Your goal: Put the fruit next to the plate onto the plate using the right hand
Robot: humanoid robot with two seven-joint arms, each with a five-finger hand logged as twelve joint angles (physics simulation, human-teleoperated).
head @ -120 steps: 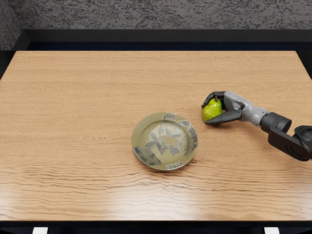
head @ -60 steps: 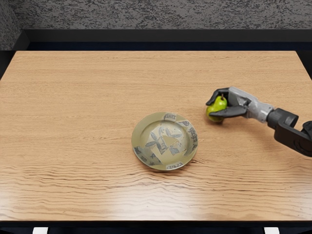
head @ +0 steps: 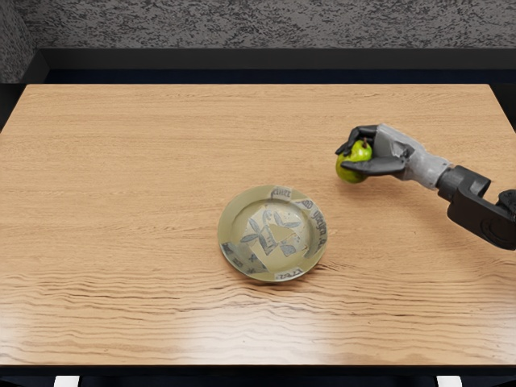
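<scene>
The pear (head: 351,165) is in the right hand (head: 375,157), whose fingers curl around it, thumb below and the others over its top. It hangs up and to the right of the plate (head: 225,232), well apart from it and seemingly off the table (head: 121,161). The grasp looks done; the carry to the plate and the release remain. Nothing lies between them. The left arm is out of view.

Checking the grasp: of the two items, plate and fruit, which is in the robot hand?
The green pear, gripped by the right robot hand; the patterned plate lies apart, untouched.
</scene>
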